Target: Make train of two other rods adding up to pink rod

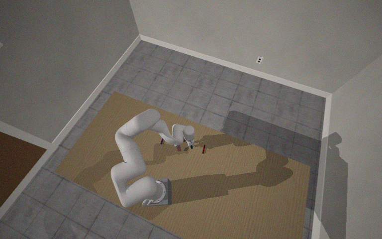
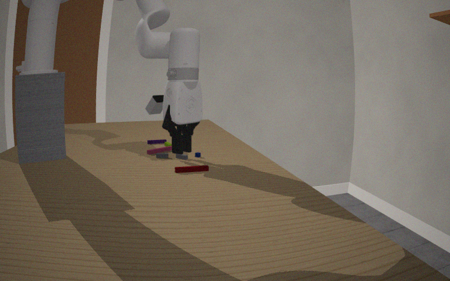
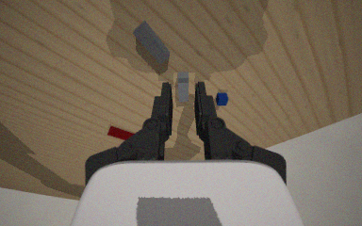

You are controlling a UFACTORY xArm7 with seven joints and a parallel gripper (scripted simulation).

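- The gripper (image 2: 181, 148) points straight down over the wooden table (image 2: 232, 212), closer to its far long edge than to the edge where the arm's base sits.
- Its fingers stand a narrow gap apart and hold nothing.
- In the wrist view a light grey rod (image 3: 183, 87) shows in that gap. It lies flat on the table below the tips.
- A second, darker grey rod (image 3: 151, 44) lies apart from it at an angle.
- The small blue rod (image 3: 222, 99) sits just beside one fingertip.
- The pink rod (image 2: 159, 150) lies flat near the gripper, on the base's side.
- The purple rod (image 2: 156, 141) and the lime rod (image 2: 167, 144) lie beyond the pink rod.
- The red rod (image 2: 191, 168) lies alone, apart from the cluster.
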